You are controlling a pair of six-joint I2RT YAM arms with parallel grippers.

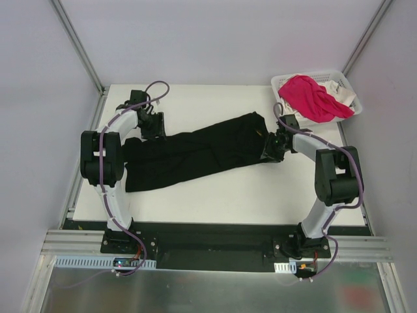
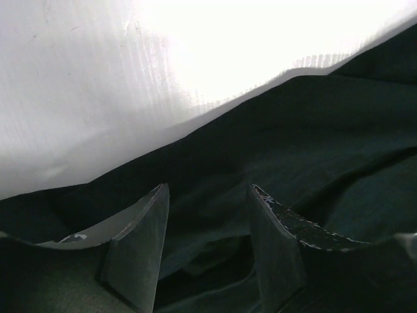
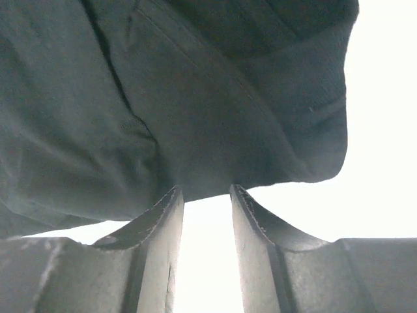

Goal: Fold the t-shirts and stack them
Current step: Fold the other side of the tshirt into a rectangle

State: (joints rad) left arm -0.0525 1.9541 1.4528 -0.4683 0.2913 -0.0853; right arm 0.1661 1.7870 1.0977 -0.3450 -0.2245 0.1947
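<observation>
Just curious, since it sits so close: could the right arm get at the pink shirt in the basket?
Probably yes. The pink shirt lies on top in the open basket, just beyond the right arm, with nothing over it. The arm's jaws look open and empty, at the edge of the black shirt.

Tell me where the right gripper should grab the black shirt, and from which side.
Probably its right end: the rounded, doubled edge of the black shirt lying just ahead of the open right gripper. Come in low from the right, along the table, since the shirt stretches away leftward as one long band and this end is nearest.
</observation>
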